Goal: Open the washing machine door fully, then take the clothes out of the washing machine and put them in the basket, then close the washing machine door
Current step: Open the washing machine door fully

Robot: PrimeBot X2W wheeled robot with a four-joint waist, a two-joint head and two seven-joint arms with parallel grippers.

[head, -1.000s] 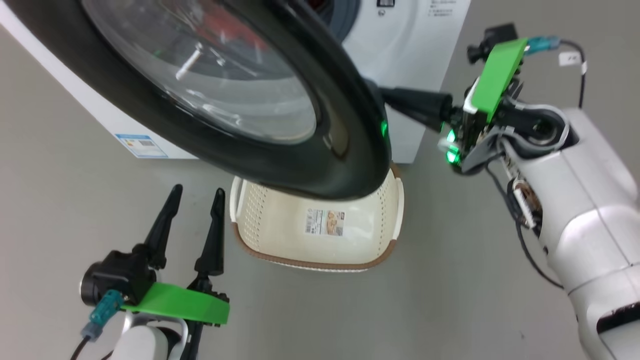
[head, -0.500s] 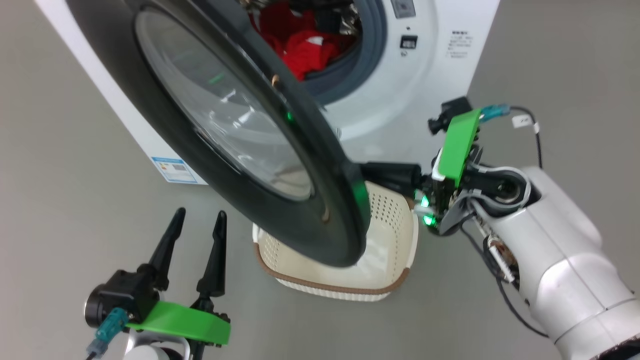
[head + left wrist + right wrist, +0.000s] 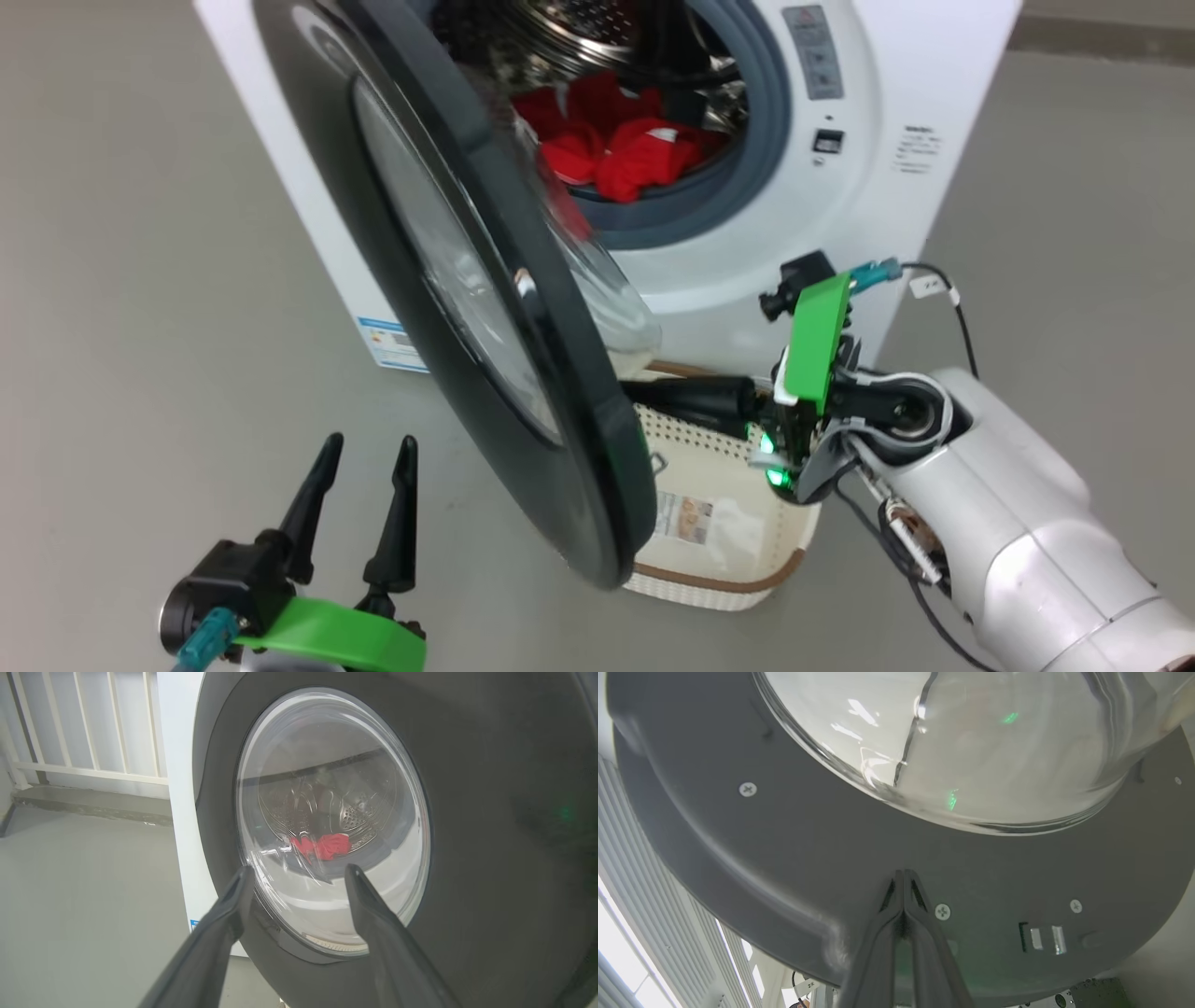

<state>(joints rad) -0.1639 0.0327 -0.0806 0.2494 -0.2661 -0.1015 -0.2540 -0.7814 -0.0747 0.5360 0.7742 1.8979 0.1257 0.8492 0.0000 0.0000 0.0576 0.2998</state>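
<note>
Washing machine door (image 3: pixel 485 308) ajar, centre frame; right gripper (image 3: pixel 903 873) fingers pressed together, tips at its inner face; left gripper (image 3: pixel 369 443) spread, empty, lower left; clothes (image 3: pixel 635 149) inside drum, upper centre; basket (image 3: pixel 747 581) below door.

You're looking at the washing machine door (image 3: pixel 439 271) swung well out from the white washing machine (image 3: pixel 840 233), its glossy black rim nearly edge-on to you and the clear glass bowl bulging toward the opening. Inside the perforated steel drum the clothes (image 3: pixel 625 154) lie in a bright red heap with a bit of white trim, low at the front against the grey rubber ring. On the floor just in front of the machine you have the cream basket (image 3: pixel 719 560), brown-rimmed, upright, its left part hidden behind the door's lower edge, a paper label showing on its bottom.
</note>
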